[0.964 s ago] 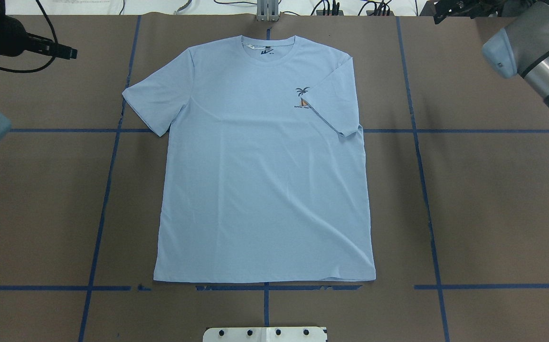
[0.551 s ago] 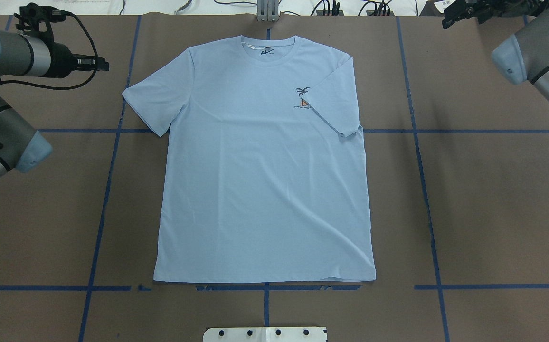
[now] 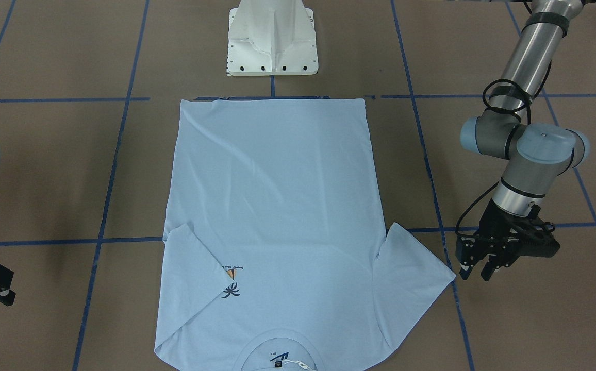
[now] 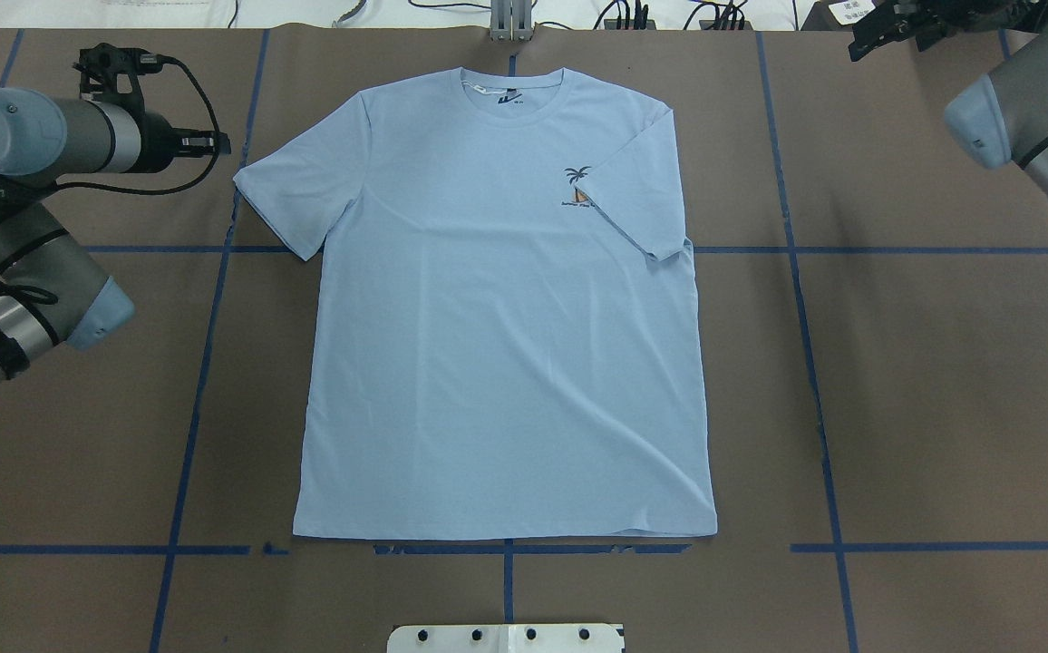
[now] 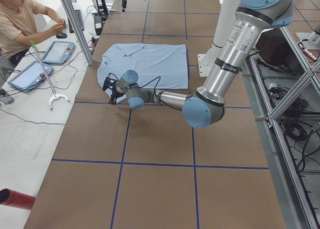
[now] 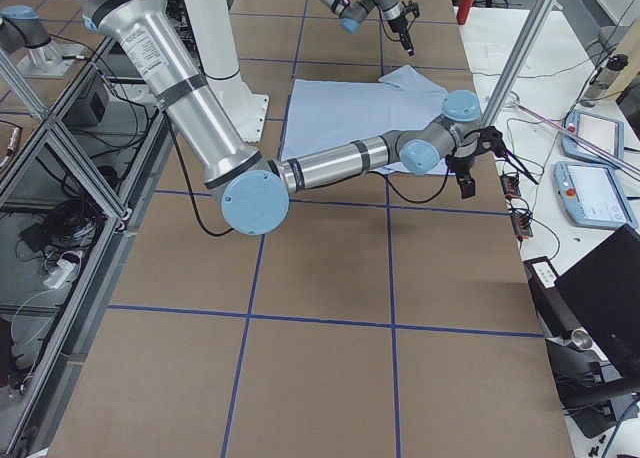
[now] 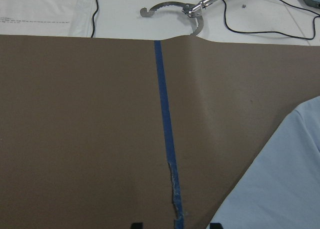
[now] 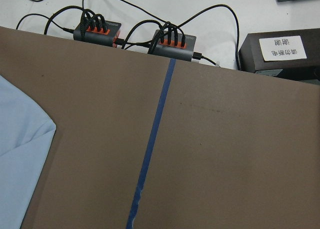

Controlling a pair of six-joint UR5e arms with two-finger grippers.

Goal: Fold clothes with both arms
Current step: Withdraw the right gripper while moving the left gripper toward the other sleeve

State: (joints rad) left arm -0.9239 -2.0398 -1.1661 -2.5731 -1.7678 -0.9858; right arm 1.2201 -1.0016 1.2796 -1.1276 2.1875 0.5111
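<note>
The T-shirt (image 4: 497, 363) lies flat and face up on the tabletop (image 4: 941, 408), in the same position as one second ago, with its hem (image 4: 506, 531) nearest the robot and its collar farthest. The sleeve on the robot's left (image 4: 293, 195) is spread outward. The sleeve on the robot's right (image 4: 637, 195) lies folded in over the chest, touching the palm tree print (image 4: 578, 186). The change is at the far end. The left hand (image 3: 475, 273) has travelled inward from the tabletop edge and now sits just beside the tip of the spread sleeve, apart from the fabric, with its fingers half open and holding nothing. The right hand (image 4: 864, 41) has shifted only slightly and is well apart from the shirt at the far corner; its fingers are wide open. Assessment: only one sleeve is folded in. The left arm appears to be approaching a first grasp at the sleeve, while the right arm lags.
</note>
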